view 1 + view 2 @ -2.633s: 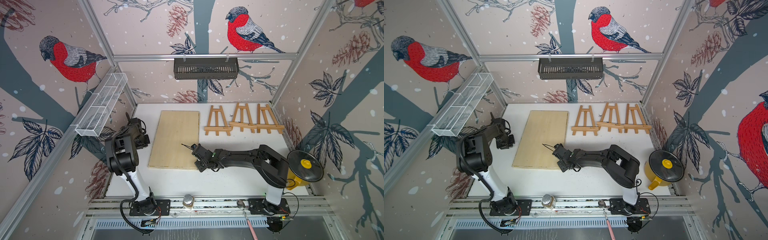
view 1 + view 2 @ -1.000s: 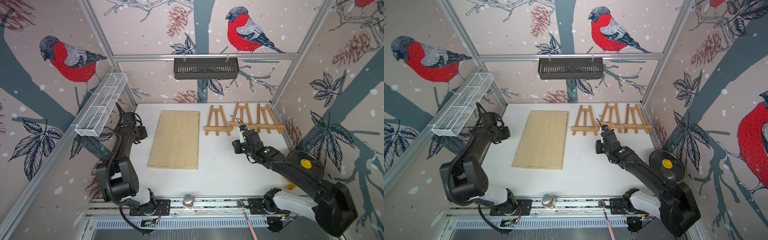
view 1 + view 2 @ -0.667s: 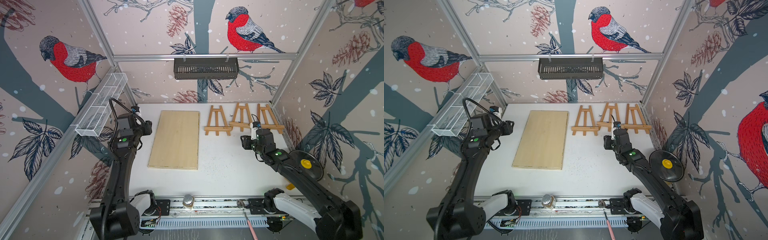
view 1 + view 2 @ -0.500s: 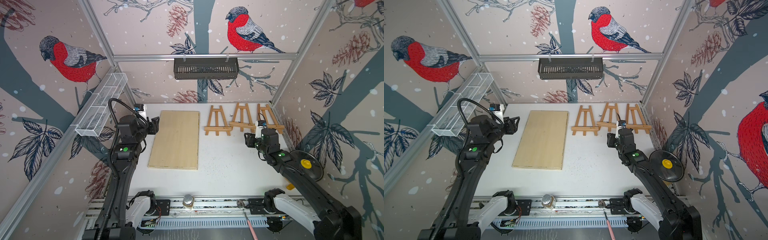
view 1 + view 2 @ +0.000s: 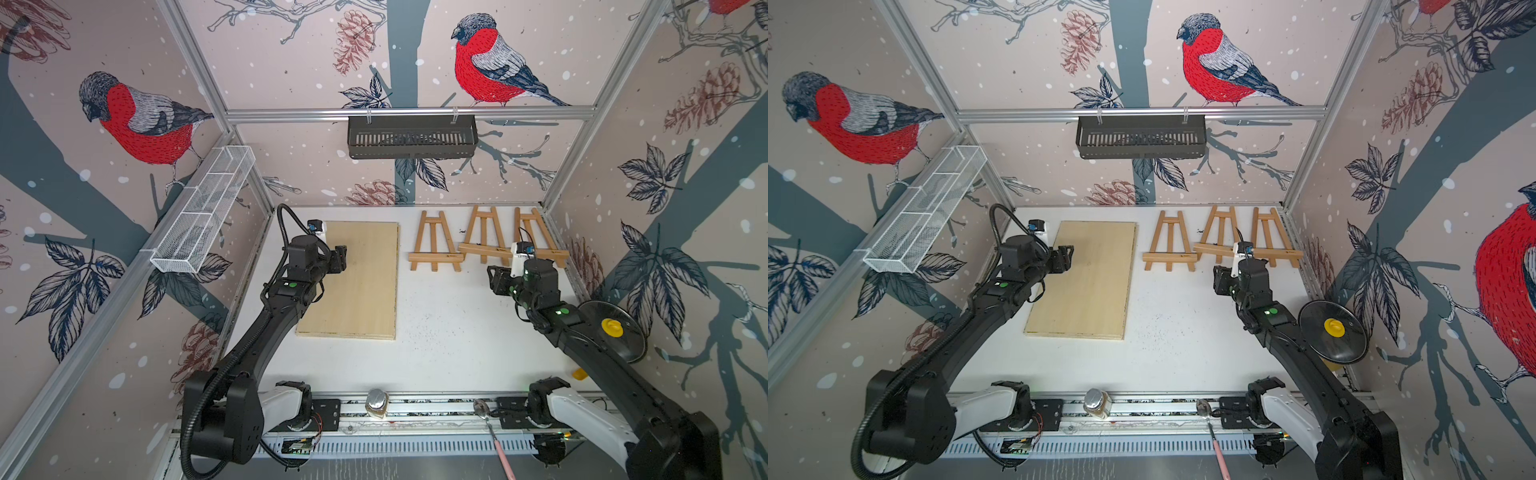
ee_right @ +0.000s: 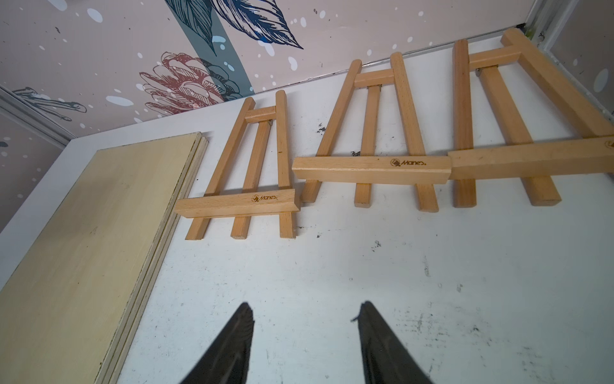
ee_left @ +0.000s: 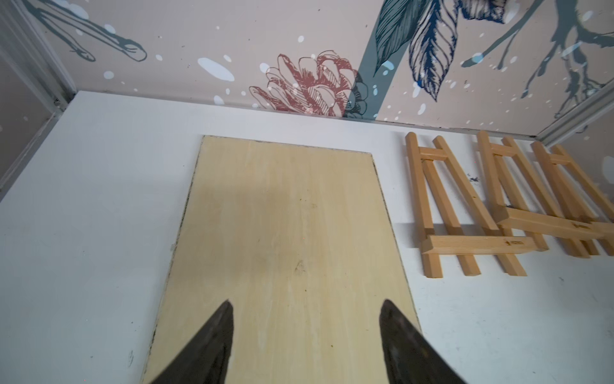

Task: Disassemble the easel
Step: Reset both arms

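White tabletop (image 5: 1183,332), bird-papered walls. In both top views I see the leftmost easel (image 5: 1170,257), middle easel (image 5: 1214,249) and rightmost easel (image 5: 1281,252) lying flat in a row at upper right, all assembled. My left gripper (image 5: 1070,257) hangs over the wooden board (image 5: 1088,291) at centre left, fingers apart, empty. My right gripper (image 5: 1217,286) hovers just below the easels, fingers apart, empty.
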Action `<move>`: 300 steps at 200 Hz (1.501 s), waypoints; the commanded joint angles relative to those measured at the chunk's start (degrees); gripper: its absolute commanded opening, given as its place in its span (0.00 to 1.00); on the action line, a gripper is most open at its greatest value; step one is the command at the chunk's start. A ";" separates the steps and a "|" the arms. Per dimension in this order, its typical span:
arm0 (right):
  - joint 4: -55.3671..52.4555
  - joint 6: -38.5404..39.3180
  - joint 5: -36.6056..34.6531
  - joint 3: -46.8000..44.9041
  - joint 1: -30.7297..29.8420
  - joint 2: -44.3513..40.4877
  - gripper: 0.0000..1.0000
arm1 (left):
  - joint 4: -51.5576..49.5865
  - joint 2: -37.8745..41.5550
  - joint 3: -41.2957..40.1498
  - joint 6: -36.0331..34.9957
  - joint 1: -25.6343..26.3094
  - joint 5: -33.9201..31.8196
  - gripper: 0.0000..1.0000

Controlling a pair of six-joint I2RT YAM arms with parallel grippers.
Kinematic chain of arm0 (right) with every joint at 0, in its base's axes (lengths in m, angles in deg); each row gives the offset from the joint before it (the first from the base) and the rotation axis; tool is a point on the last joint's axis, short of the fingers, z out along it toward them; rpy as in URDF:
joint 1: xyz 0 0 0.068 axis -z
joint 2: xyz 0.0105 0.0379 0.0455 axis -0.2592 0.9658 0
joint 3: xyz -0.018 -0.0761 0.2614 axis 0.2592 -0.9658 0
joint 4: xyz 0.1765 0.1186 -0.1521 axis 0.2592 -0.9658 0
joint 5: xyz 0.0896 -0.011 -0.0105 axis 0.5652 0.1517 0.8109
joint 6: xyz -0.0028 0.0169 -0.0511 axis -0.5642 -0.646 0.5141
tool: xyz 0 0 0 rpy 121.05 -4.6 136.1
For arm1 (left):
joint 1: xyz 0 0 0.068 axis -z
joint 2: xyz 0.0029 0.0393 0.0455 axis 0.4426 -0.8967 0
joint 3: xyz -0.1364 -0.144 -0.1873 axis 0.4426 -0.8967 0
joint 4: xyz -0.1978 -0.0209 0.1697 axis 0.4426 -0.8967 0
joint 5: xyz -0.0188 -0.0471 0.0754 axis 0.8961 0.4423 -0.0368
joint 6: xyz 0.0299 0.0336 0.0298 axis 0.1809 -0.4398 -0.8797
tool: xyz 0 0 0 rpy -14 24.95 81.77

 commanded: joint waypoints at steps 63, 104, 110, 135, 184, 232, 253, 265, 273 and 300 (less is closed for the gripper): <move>3.25 0.57 -2.03 -3.06 0.15 -1.11 0.53 | 46.46 5.78 -27.70 -8.45 -1.09 -22.59 0.78; 2.62 0.51 -1.07 -1.42 0.16 1.80 0.53 | 53.23 -0.08 -33.40 -6.41 -5.06 -20.00 0.79; 2.62 0.57 -1.07 -1.41 0.15 2.01 0.53 | 56.58 -0.88 -35.02 -6.85 -5.06 -19.72 0.79; 2.36 0.88 -1.92 -1.75 0.19 2.17 0.53 | 69.17 -5.13 -38.81 -8.23 -5.15 -19.29 0.80; 6.05 1.00 -6.90 -5.53 0.48 0.89 0.54 | 75.51 -18.81 -34.29 -13.25 -5.06 -13.67 0.83; 13.33 2.48 -12.76 -8.62 2.99 1.95 0.56 | 60.43 -16.78 -28.41 -9.71 -6.99 -11.71 0.98; 19.64 3.75 -16.74 -11.62 4.88 1.19 0.61 | 60.46 -16.73 -28.56 -9.68 -6.96 -11.71 0.98; 23.15 5.42 -18.22 -13.32 6.34 0.28 0.65 | 60.51 -16.73 -28.59 -9.63 -6.99 -11.75 0.98; 25.44 6.72 -19.26 -14.89 7.39 -0.60 0.67 | 60.61 -16.73 -28.55 -9.68 -6.97 -11.66 0.98; 37.90 8.97 -22.53 -23.12 10.95 -5.83 0.72 | 60.55 -16.73 -28.53 -9.68 -6.98 -11.72 0.98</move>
